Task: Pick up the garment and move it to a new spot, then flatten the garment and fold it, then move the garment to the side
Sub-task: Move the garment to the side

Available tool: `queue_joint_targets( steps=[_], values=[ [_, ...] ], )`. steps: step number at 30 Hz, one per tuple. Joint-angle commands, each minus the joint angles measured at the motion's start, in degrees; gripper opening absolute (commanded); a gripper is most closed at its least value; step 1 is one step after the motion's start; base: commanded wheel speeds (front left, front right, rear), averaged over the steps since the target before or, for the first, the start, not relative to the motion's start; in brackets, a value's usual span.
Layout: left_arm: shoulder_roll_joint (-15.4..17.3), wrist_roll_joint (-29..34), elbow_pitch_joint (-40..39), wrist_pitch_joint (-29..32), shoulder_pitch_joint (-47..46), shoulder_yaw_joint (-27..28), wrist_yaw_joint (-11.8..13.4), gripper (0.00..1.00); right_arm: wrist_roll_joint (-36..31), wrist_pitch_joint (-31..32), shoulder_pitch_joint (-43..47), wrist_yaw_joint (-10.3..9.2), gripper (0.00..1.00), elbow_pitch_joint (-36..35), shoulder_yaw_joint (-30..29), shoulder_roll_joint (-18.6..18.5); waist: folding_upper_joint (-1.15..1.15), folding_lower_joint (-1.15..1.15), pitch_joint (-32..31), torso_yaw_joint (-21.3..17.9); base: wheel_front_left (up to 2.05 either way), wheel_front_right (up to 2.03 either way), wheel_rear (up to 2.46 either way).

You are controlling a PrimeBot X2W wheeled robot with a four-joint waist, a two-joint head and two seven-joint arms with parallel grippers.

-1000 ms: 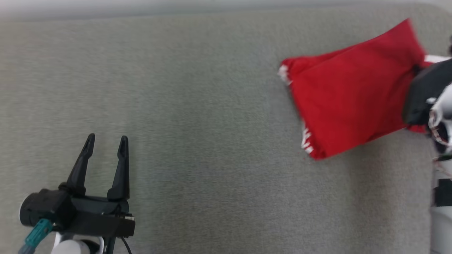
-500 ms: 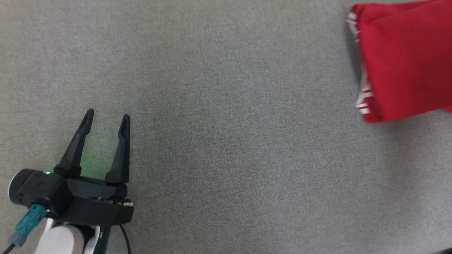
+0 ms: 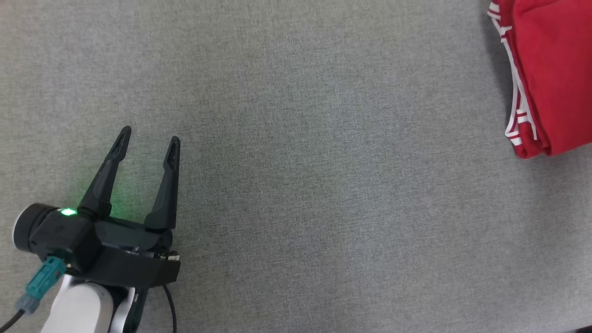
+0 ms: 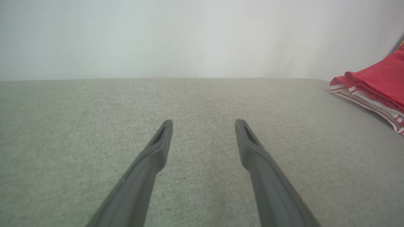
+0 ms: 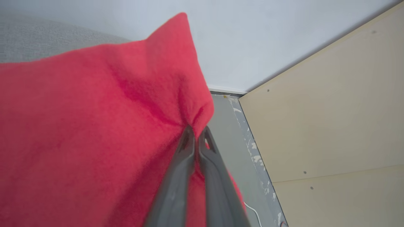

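Grey woven surface [image 3: 323, 185]: flat, and it takes up most of the head view.

Red garment [image 3: 550, 69]: folded in layers, with white-striped trim along its left edge. It sits at the far upper right of the head view, at the surface's right end. In the left wrist view its lower layers rest on the surface and the red top layer slopes upward. It is well apart from the left gripper.

Beige panel [image 5: 331, 110] and white wall [image 5: 252, 37]: they meet behind the garment in the right wrist view, with a strip of grey floor [image 5: 233, 142] below them.

Left gripper [image 3: 149, 136]: lower left of the head view, fingers splayed in a wide V with nothing between them. They point up the view, leaning slightly right, over bare surface. Cannot tell whether they touch it. The pale forearm enters from the bottom left corner.

Right gripper [image 5: 197, 130]: fingers pressed together, pinching a fold of the garment. The cloth puckers at the tips and a corner peaks above them. The fingers aim toward the wall and panel.

Green light [image 3: 68, 212]: lit on the left wrist housing. A teal connector [image 3: 44, 277] sits below it.
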Motion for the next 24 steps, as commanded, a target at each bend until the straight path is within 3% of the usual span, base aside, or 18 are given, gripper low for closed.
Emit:
queue_joint_targets(
  steps=[1, 12, 18, 24],
  values=[
    [0.01, 0.22, 0.56, -0.59, -0.31, -0.2, -0.27, 1.0, -0.46, -1.35, 0.06, -0.12, 1.0, 0.95, -0.05, 0.61, -0.02, -0.01, -1.01, -0.07, 0.0, 0.0, 0.0],
    [-1.01, -0.47, 3.73, -2.93, 2.33, -0.97, -0.12, 1.0, 1.16, -6.82, 5.69, -0.12, 1.0, -0.14, 1.31, 5.04, -0.02, -0.01, -9.75, 0.95, 0.0, 0.0, 0.0],
    [-2.86, -1.59, 7.5, -3.7, 6.38, -0.44, 2.0, 1.0, 6.5, -12.7, 13.18, -0.12, 1.0, -5.98, 0.76, 12.21, -0.02, -0.01, -17.56, 2.7, 0.0, 0.0, 0.0],
    [-5.37, -3.05, 10.94, -5.21, 10.53, 1.38, 3.05, 1.0, 9.79, -19.47, 23.42, -0.13, 1.0, -10.51, 4.32, 18.54, -0.02, -0.01, -26.16, 4.98, 0.0, 0.0, 0.0]
  ],
)
